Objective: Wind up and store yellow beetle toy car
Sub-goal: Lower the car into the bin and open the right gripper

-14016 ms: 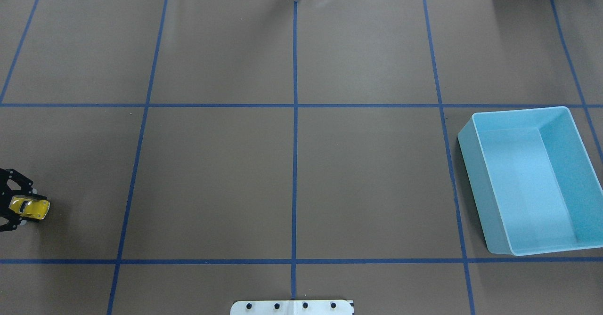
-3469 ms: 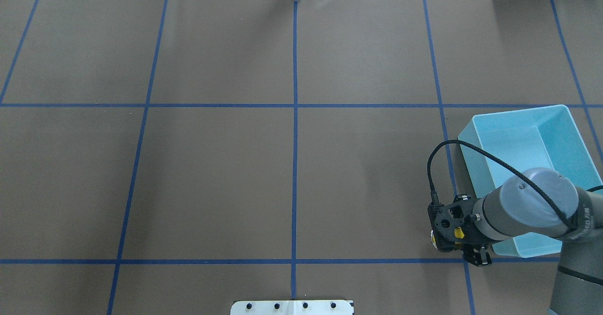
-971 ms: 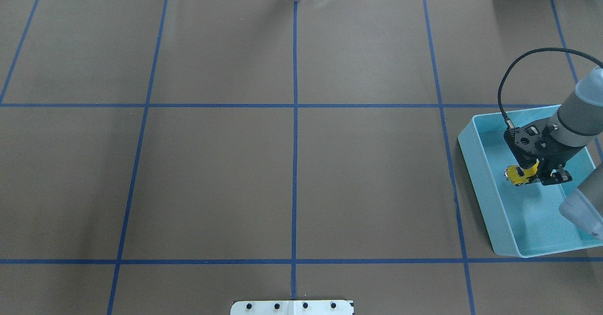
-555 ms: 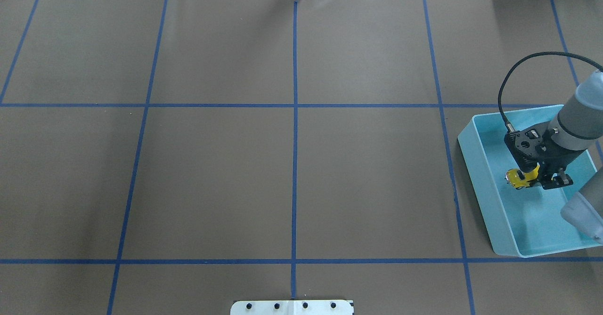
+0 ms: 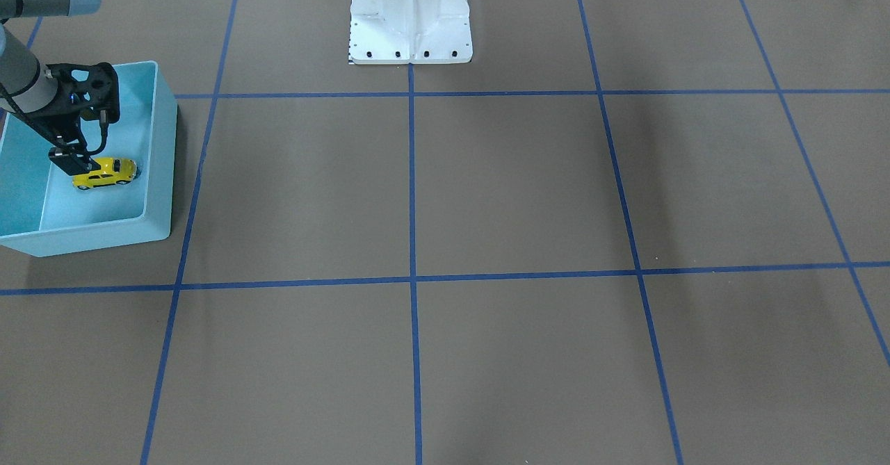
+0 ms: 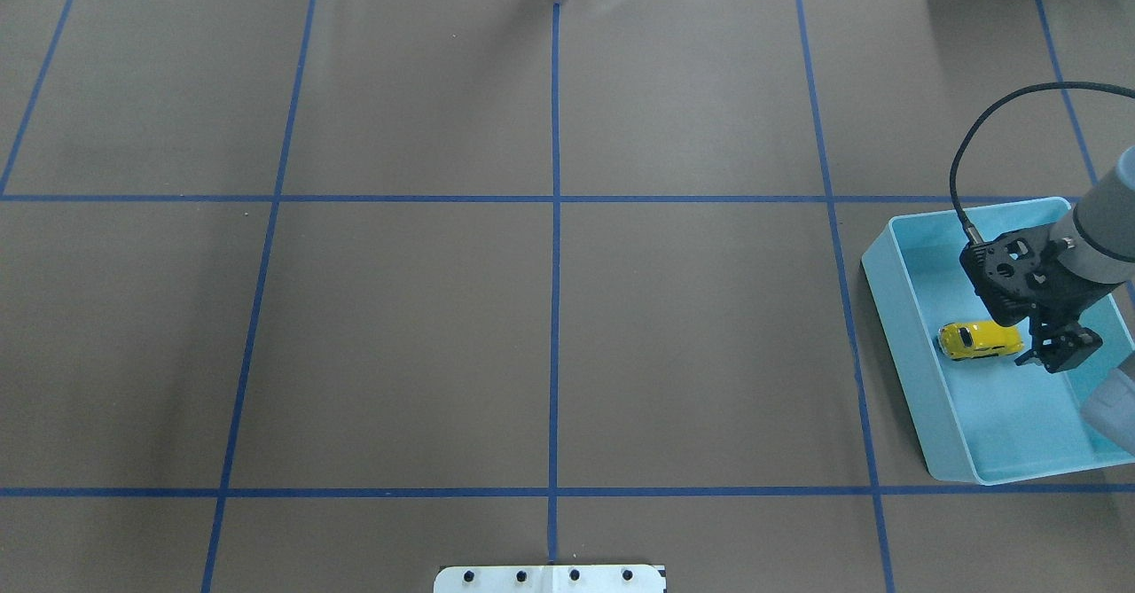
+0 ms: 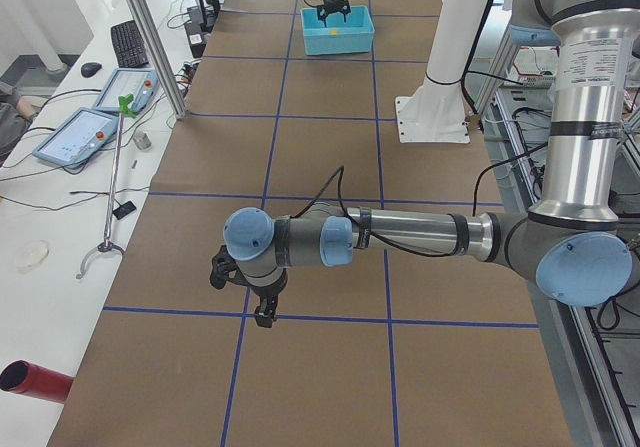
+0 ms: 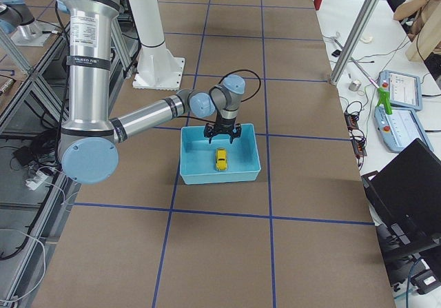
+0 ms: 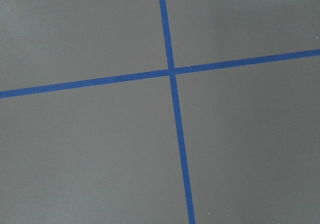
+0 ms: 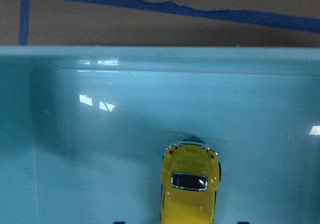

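The yellow beetle toy car stands on its wheels on the floor of the light blue bin, near the bin's left wall. It also shows in the front view, the right side view and the right wrist view. My right gripper hangs open inside the bin just above the car's right end, its jaws spread and not touching it. My left gripper shows only in the left side view, high over the brown table; it is open.
The bin sits at the table's right end on brown paper with a blue tape grid. The white robot base plate is at the near middle edge. The left wrist view shows only bare paper and a tape cross.
The right gripper held the car over the bin a second ago. It has since lowered, opened and let go, and the car now rests on the bin floor.
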You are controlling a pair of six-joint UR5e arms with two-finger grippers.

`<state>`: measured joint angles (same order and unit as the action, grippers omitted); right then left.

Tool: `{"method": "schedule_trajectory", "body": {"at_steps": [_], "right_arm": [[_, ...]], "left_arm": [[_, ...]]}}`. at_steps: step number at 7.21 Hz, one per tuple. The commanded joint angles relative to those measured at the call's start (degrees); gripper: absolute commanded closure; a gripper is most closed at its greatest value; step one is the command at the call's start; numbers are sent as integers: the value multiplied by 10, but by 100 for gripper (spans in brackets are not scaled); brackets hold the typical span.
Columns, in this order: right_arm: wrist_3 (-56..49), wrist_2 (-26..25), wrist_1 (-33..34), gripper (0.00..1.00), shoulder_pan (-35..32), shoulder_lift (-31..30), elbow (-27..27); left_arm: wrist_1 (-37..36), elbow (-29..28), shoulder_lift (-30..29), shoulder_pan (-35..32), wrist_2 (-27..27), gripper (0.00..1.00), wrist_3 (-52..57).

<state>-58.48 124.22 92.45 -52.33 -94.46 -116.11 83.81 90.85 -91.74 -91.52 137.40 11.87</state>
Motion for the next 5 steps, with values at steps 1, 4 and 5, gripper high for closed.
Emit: {"method": "schedule_trajectory", "body": {"at_steps": [1,4,5], "right_arm": [[-1,36,95,0,-84,37,-23],[67,68,125,0,-273,151,169],[127,83,120,0,-323,190,242]], "left_arm": [[0,-11,-7,3,-53,0,-2],[0,-15,-6,5,-72,0,-2],[1,-15,-6,5,-72,0,-2]]}}
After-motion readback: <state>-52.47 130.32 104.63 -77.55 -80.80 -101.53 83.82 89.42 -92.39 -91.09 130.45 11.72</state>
